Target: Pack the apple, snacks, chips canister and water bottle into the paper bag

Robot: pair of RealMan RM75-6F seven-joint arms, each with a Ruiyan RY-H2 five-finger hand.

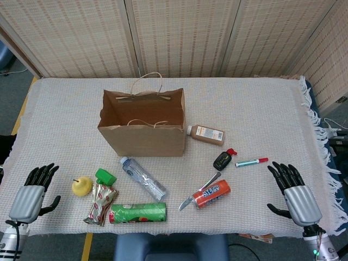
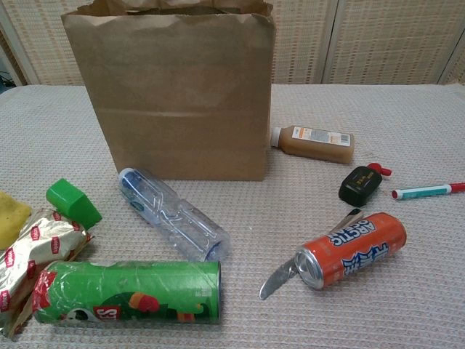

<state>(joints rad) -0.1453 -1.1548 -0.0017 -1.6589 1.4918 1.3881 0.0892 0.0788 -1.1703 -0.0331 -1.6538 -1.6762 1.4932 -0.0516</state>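
Wicker screens are standing behind the counter (image 1: 65, 109), which is wearing a white woven cloth. Bag (image 1: 142, 124) is sitting upright and open around 12 o'clock. Bottle (image 1: 142, 176) is lying just in front of it, canister (image 1: 138, 212) at 6 o'clock, snacks (image 1: 101, 203) touching the canister's left end, apple (image 1: 81, 185) at 8 beside a green block (image 1: 105, 176). Soda can (image 1: 212, 194), knife (image 1: 199, 192), marker (image 1: 251, 162) and brown bottle (image 1: 206, 134) are lying off to the right. Left hand (image 1: 33, 191) and right hand (image 1: 292, 191) are both hovering with fingers spread, holding nothing.
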